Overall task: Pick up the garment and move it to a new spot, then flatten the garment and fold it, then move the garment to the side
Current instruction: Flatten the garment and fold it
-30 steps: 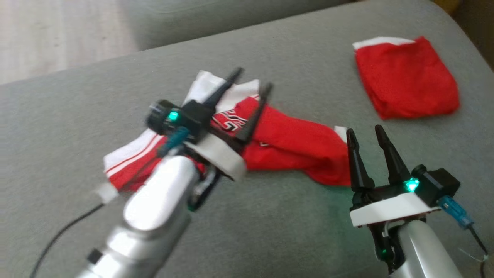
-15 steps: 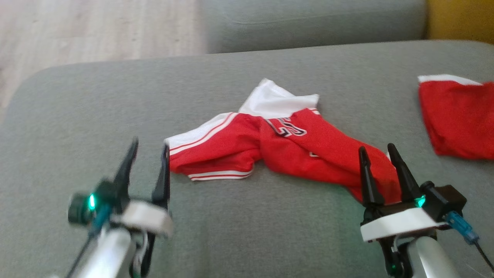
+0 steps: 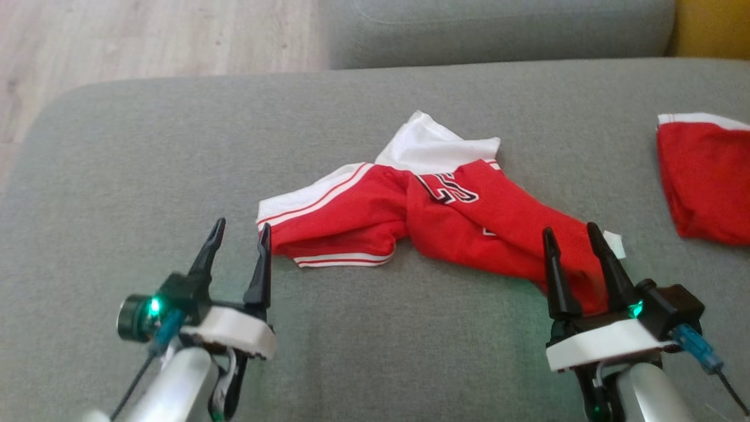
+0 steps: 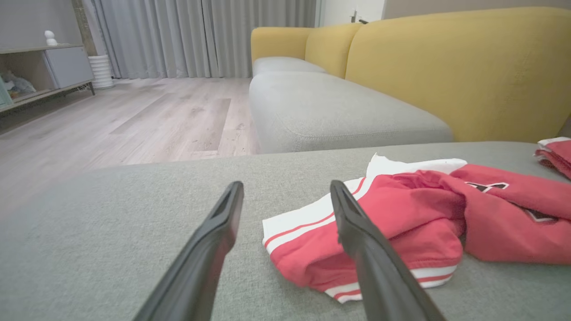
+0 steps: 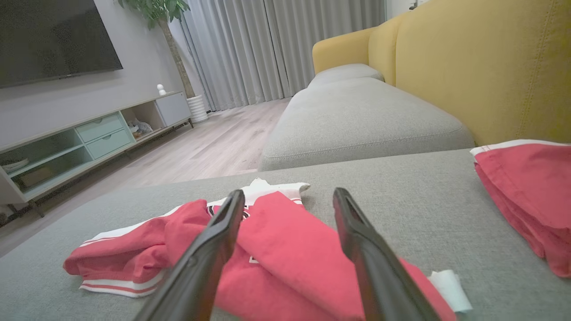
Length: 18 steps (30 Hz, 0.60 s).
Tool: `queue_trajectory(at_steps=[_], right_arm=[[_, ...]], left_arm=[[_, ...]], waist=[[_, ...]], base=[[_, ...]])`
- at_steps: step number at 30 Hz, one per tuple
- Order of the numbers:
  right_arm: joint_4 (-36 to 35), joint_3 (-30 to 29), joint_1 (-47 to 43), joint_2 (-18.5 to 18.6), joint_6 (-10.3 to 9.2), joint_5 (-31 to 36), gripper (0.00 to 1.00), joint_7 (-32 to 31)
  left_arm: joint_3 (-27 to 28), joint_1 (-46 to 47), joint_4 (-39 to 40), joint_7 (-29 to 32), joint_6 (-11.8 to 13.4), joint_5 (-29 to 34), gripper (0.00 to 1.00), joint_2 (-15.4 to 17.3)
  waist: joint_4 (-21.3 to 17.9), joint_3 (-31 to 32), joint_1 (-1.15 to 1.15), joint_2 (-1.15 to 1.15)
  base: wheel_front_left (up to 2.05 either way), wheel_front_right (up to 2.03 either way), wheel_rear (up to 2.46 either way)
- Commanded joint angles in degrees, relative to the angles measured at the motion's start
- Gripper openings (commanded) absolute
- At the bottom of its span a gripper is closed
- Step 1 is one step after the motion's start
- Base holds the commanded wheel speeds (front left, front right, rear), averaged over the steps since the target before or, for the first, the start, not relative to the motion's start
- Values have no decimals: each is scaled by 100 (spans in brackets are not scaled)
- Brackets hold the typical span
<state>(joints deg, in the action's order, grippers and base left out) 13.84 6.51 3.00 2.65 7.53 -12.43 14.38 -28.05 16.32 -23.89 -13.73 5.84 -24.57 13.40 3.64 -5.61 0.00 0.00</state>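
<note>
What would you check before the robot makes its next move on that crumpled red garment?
1. The left jaws are open, nothing held: ok.
2. The right jaws are open, nothing held: ok.
3. The crumpled garment rests wholly on the grey cushion: ok.
4. Garment flattened: not ok, it is bunched and twisted.
5. The folded red cloth lies apart from it: ok.
6. Whether the right jaws touch the garment's red end: cannot tell.

Soft even daylight, brightest, we note, at pale grey pleated curtains point(image 4: 200, 38), head view slightly blurred, green glow tinting grey fabric sofa cushion point(image 3: 504, 328).
</note>
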Motion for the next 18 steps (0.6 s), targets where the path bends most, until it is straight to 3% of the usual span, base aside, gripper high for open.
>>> queue_trajectory(at_steps=[1, 18], right_arm=[[-158, 156, 254, 22, -4, 40, 100, 62], [-226, 277, 510, 22, -4, -162, 100, 62]], left_arm=[[160, 416, 13, 98, -35, 49, 100, 114], [21, 1953, -2119, 1713, -573, -108, 100, 412]], waist=[[-114, -122, 0, 0], [-786, -902, 0, 0]], base=[[0, 0, 0], [0, 0, 0]])
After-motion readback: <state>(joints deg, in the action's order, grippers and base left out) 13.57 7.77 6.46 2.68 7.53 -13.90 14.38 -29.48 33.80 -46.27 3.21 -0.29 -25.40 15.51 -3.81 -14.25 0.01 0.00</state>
